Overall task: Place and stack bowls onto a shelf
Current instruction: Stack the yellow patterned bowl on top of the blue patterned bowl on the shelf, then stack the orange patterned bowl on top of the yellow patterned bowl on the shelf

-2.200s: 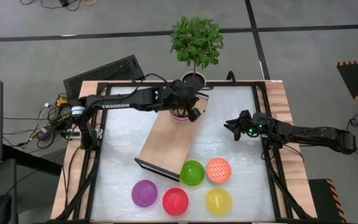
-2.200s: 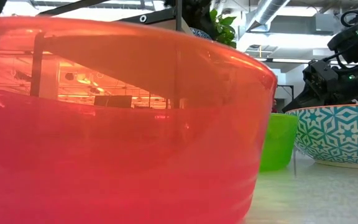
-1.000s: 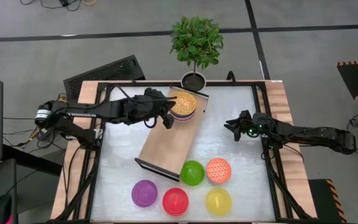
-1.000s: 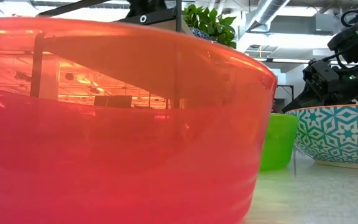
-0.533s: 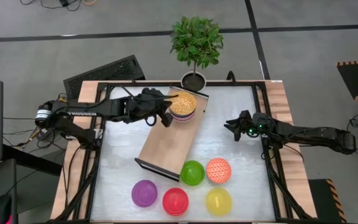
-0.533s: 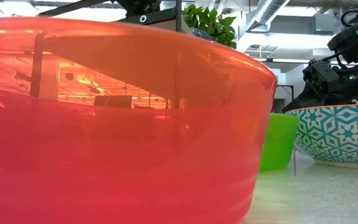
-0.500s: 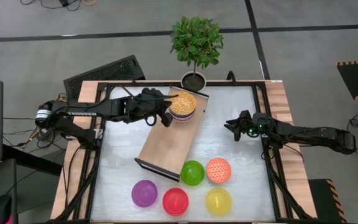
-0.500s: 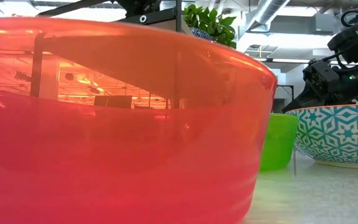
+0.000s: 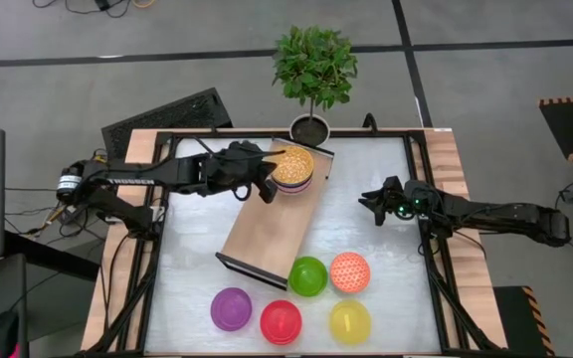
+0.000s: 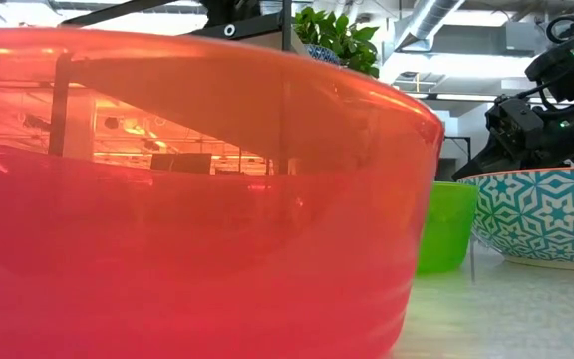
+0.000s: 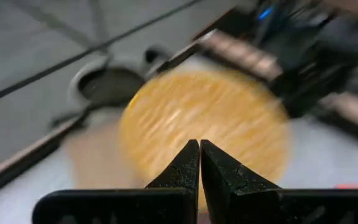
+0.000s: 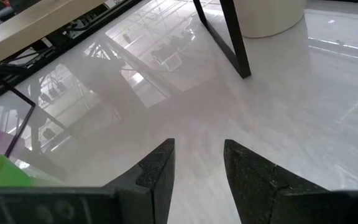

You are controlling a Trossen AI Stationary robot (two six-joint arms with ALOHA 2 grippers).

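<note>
The light-wood shelf (image 9: 267, 224) lies slantwise in the middle of the table. At its far end a golden bowl (image 9: 292, 164) sits nested in a purple-rimmed bowl (image 9: 288, 185). My left gripper (image 9: 266, 189) is shut and hovers just left of this stack; the left wrist view looks past its tips (image 11: 199, 147) onto the blurred golden bowl (image 11: 216, 118). My right gripper (image 9: 368, 205) is open and empty at the table's right side, and its own wrist view (image 12: 197, 149) shows bare table under it. Green (image 9: 307, 275), red-white (image 9: 349, 270), purple (image 9: 231, 309), red (image 9: 281, 321) and yellow (image 9: 349, 321) bowls stand on the table.
A blue-white plant pot (image 9: 309, 127) with a small tree stands just beyond the shelf's far end. In the low view the red bowl (image 10: 167, 199) fills the front, with the green bowl (image 10: 446, 224) and a blue-white patterned bowl wall (image 10: 541, 214) behind it. Bare table lies between the shelf and my right gripper.
My left gripper, which stood over the bowl stack two seconds ago, has drawn back toward the table's left edge, leaving the golden bowl uncovered on top of the stack. Over the last second it has stayed close beside the stack. The right arm has kept still.
</note>
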